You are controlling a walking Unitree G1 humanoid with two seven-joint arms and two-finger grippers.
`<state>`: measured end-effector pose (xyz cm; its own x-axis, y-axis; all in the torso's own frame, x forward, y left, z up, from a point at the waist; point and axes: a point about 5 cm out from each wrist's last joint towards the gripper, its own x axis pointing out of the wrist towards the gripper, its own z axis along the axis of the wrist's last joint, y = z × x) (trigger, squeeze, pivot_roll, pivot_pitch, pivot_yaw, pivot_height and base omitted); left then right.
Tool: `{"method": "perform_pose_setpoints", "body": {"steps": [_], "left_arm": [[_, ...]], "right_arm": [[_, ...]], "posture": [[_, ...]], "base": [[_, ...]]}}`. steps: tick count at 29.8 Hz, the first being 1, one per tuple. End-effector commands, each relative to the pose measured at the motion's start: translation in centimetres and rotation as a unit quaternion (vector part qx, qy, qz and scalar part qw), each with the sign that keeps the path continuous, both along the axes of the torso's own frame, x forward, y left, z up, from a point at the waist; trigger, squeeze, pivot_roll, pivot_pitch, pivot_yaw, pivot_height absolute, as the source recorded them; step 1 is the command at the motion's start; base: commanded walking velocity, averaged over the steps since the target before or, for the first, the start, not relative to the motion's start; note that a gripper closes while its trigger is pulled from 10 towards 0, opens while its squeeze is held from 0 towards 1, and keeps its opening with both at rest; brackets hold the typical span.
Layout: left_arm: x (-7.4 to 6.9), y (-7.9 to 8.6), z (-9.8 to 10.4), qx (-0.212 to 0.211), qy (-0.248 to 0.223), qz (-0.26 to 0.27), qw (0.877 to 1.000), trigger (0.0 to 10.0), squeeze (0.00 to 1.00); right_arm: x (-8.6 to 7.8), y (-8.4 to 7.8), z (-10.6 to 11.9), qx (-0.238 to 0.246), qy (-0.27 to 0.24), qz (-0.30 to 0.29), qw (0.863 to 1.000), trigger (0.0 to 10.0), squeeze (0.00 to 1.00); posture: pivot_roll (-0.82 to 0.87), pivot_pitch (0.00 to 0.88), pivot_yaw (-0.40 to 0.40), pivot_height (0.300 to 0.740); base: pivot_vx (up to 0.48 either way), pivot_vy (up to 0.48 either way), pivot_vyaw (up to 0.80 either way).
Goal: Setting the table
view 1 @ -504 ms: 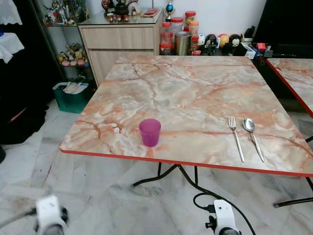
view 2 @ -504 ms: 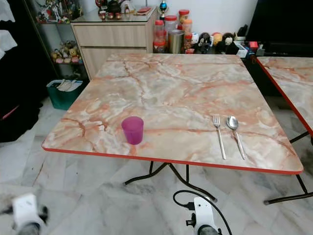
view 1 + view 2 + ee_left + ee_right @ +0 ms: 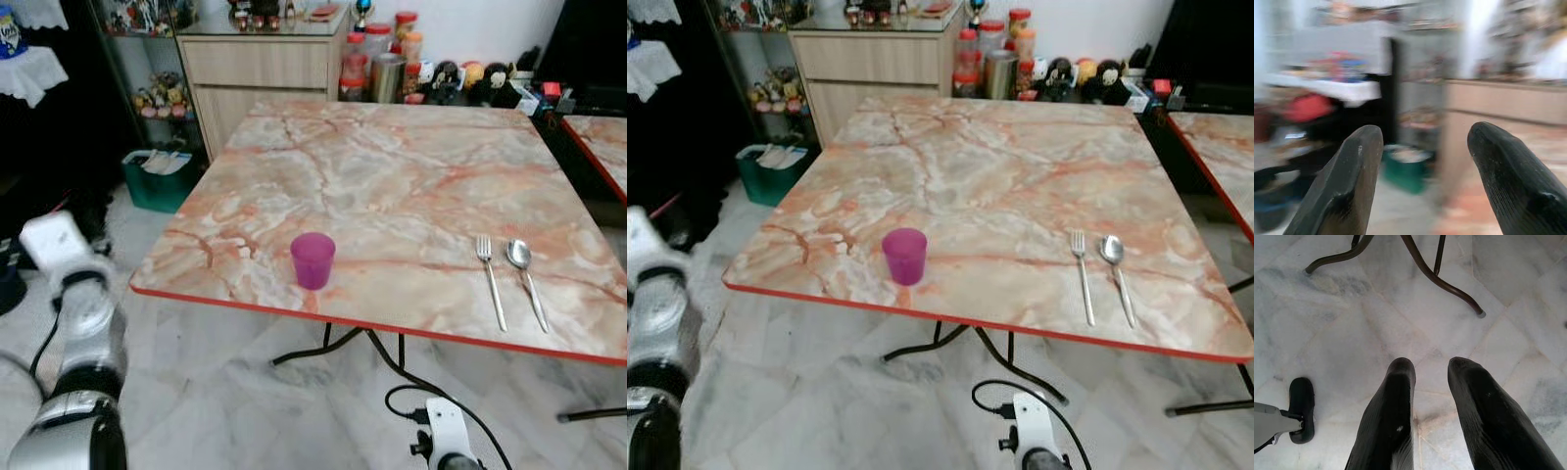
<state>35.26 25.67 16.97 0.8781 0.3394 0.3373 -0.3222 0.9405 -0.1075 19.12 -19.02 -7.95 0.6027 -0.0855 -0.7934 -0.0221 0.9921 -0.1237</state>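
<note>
A square marble-patterned table (image 3: 392, 186) with a red edge takes up the centre and right of the head views, standing on dark curved metal legs (image 3: 338, 348) over a pale marble floor (image 3: 225, 392). At the far right edge of the frame is the corner of a second table (image 3: 600, 147) of the same pattern. Behind the table, at the top centre, stands a wooden cabinet (image 3: 260, 69) with jars (image 3: 377, 39) and small figurines (image 3: 470, 76) lined up beside it along the wall. A green bin (image 3: 162, 181) holding papers sits on the floor at the upper left, below the cabinet side.

The left arm (image 3: 73, 333) is raised at the lower left of the frame, silver with a white wrist block. In the left wrist view its left pincer (image 3: 1422, 147) is spread wide, holding nothing, with a blurred room beyond the black fingers (image 3: 1347, 186). The right arm shows its white wrist block at the bottom centre. In the right wrist view the right pincer (image 3: 1430, 367) points down at the floor near a table leg, its fingers narrowly parted and empty.

A purple plastic cup (image 3: 313, 260) stands upright near the table's front edge, left of centre. A fork (image 3: 490, 279) and a spoon (image 3: 525, 279) lie side by side, just apart, near the front right, handles toward the front edge, well apart from the cup.
</note>
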Motion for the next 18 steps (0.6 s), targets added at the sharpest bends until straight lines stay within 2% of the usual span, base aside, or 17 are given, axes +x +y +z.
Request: {"method": "perform_pose_setpoints", "body": {"steps": [1,3,4,5,7,10,11,13,18], "left_arm": [[1.0,-3.1,0.0,-0.003,0.013,-0.086,0.996,10.0,0.0],[1.3,-4.3,-0.1,-0.013,0.018,-0.111,0.994,10.0,0.0],[1.6,-5.4,-0.5,-0.024,0.025,-0.133,0.991,10.0,0.0],[1.6,-5.4,-0.5,-0.024,0.025,-0.133,0.991,10.0,0.0],[1.8,-7.0,-1.0,-0.035,0.035,-0.166,0.985,10.0,0.0],[1.7,-7.1,-1.0,-0.036,0.035,-0.171,0.984,10.0,0.0],[1.8,-7.6,-1.2,-0.034,0.04,-0.178,0.983,10.0,0.0],[1.9,-10.2,-1.8,-0.032,0.059,-0.22,0.973,10.0,0.0],[2.1,-10.9,-1.7,-0.038,0.066,-0.244,0.967,10.0,0.0]], "right_arm": [[-0.1,0.0,-0.1,0.003,0.003,-0.01,1.0,10.0,0.0],[-0.2,-0.1,-0.1,0.004,0.003,-0.015,1.0,10.0,0.0],[-0.3,-0.2,-0.2,0.003,0.005,-0.016,1.0,10.0,0.0],[-0.3,-0.2,-0.2,0.003,0.005,-0.016,1.0,10.0,0.0],[-0.6,-0.2,-0.3,0.002,0.008,-0.019,1.0,10.0,0.0],[-0.7,-0.2,-0.3,0.003,0.01,-0.02,1.0,10.0,0.0],[-0.7,-0.2,-0.3,0.001,0.012,-0.022,1.0,10.0,0.0],[-1.0,-0.3,-0.5,-0.002,0.017,-0.023,1.0,10.0,0.0],[-0.9,-0.2,-0.5,0.0,0.018,-0.02,1.0,10.0,0.0]], "posture": [[0.02,0.0,0.034,0.702],[0.02,0.0,0.036,0.702],[0.01,0.0,0.036,0.702],[0.01,0.0,0.036,0.702],[0.01,0.0,0.04,0.702],[0.01,0.0,0.04,0.702],[0.0,0.0,0.043,0.702],[-0.01,0.0,0.045,0.702],[-0.01,0.0,0.048,0.702]], "base": [[0.0,0.0,0.0],[0.0,0.0,0.0],[0.0,0.0,0.0],[0.0,0.0,0.0],[0.0,0.0,0.0],[0.0,0.0,0.0],[0.0,0.0,0.0],[0.0,0.0,-0.62],[0.0,0.0,-0.59]]}}
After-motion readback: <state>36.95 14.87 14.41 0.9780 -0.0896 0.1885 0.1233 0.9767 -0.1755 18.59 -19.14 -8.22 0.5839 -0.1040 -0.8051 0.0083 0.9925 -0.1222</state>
